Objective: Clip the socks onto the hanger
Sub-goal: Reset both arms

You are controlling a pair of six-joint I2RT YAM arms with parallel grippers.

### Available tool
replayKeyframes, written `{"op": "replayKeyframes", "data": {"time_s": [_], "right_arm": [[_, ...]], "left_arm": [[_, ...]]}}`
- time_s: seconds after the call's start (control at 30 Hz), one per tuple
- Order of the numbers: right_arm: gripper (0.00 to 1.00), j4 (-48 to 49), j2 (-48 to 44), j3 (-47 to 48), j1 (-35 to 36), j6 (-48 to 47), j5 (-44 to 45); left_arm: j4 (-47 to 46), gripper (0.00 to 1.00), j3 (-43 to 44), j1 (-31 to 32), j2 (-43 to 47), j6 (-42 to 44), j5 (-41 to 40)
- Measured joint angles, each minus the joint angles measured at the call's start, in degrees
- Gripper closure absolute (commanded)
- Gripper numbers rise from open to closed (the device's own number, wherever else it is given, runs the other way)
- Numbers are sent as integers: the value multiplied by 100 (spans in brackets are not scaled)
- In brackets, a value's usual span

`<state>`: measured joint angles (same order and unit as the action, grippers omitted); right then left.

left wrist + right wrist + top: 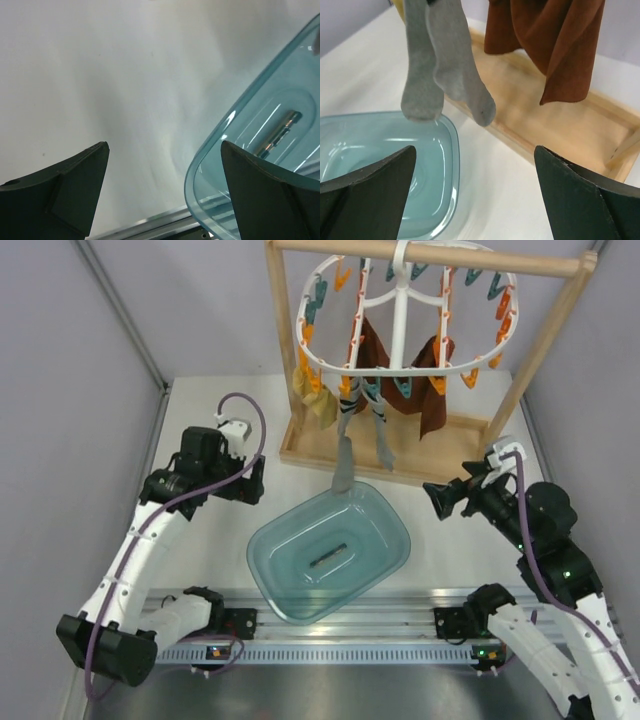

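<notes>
The white hanger (pixel 400 300) with orange and teal clips hangs from the wooden rack's top bar. Two grey socks (pixel 345 455) with striped cuffs hang clipped at its front; they also show in the right wrist view (pixel 440 70), dangling over the bin's far edge. Mustard-yellow socks (pixel 312 405) hang clipped at its left. My left gripper (pixel 255 480) is open and empty, well above the table beside the bin; in its wrist view (pixel 164 145) only table and bin rim lie between the fingers. My right gripper (pixel 433 496) (pixel 474 148) is open and empty, facing the grey socks.
A clear teal bin (pixel 262 540) sits in the table's middle between the arms, with no socks in it; a small metal piece (pixel 280 132) shows through its floor. Dark brown cloths (pixel 435 390) (pixel 560 40) hang at the back. The wooden rack's base tray (pixel 450 445) (pixel 560 125) stands behind the bin.
</notes>
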<state>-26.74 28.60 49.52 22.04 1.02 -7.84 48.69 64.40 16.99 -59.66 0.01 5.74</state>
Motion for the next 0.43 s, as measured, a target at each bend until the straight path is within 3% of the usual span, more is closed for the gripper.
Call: {"op": "replayKeyframes", "data": {"time_s": [0.43], "right_arm": [[0, -590, -125, -678, -494, 190, -101]], "left_arm": [[162, 2, -374, -407, 481, -269, -804]]}}
